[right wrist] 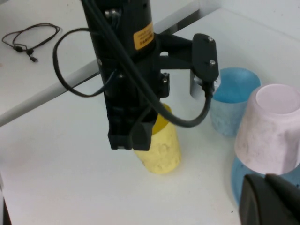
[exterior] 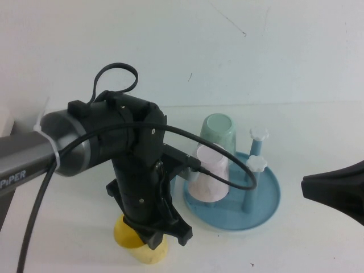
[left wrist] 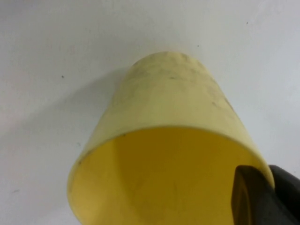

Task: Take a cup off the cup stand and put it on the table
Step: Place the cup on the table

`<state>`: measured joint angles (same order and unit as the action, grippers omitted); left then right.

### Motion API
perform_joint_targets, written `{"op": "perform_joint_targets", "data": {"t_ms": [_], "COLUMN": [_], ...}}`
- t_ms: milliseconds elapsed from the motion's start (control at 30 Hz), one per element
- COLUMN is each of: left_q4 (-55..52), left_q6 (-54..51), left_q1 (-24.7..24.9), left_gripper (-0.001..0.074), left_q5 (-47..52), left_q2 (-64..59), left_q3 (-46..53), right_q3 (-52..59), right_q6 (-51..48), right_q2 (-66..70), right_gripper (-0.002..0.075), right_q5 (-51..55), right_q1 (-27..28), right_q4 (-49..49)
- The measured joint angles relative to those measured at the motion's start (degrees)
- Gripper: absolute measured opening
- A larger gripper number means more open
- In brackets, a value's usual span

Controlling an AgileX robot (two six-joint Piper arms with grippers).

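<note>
Cup (left wrist: 164, 154) mouth, hidden overhead, gripped at rim by left gripper (exterior: 156, 236); stand (exterior: 267, 207) at 3 o'clock; right gripper (exterior: 335, 190) farther right, opening indiscernible.

Cups, four in all:
- one yellow tumbler (exterior: 141, 242), off the cup stand (exterior: 267, 207), on the counter (exterior: 296, 250) to the stand's left, held by the left gripper (exterior: 162, 236);
- one blue tumbler, upright, on the counter behind the left gripper;
- one light blue tumbler (exterior: 219, 132), inverted, on the far side of the stand;
- one white-pink tumbler (exterior: 209, 179), inverted, on the stand, just in front of the light blue one.

Cup stands, one: round blue tray.

Bare pegs with white flower caps, two: one (exterior: 257, 136) at the stand's far right, one (exterior: 255, 165) nearer the stand's middle.

Grippers, two: the left, clamped on the yellow tumbler; the right gripper (exterior: 335, 190), to the stand's right.

Counters, one: white.
</note>
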<state>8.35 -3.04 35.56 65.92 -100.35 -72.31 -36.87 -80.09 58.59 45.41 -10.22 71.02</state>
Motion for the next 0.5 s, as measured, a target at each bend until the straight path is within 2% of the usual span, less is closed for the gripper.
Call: {"op": "perform_joint_targets", "data": {"t_ms": [100, 267, 333, 500], "left_q4": [-0.23, -0.23, -0.26, -0.02], "left_q6": [0.10, 1.84, 2.11, 2.42], "left_q1": [0.00, 0.00, 0.00, 0.00], "left_gripper": [0.0078, 0.0325, 0.0393, 0.0427], "left_q5": [-0.22, 0.90, 2.24, 3.44], "left_q2": [-0.21, -0.21, -0.21, -0.21], "left_q3": [-0.82, -3.37, -4.90, -9.90], "right_q3": [0.00, 0.00, 0.00, 0.00], "right_q6": [0.00, 0.00, 0.00, -0.23], "right_q2": [0.00, 0.00, 0.00, 0.00], "right_gripper": [-0.0001, -0.0001, -0.0001, -0.0001], "right_q5": [-0.14, -0.74, -1.08, -1.56], "right_q1": [0.00, 0.00, 0.00, 0.00], "right_q4": [0.00, 0.00, -0.13, -2.79]}}
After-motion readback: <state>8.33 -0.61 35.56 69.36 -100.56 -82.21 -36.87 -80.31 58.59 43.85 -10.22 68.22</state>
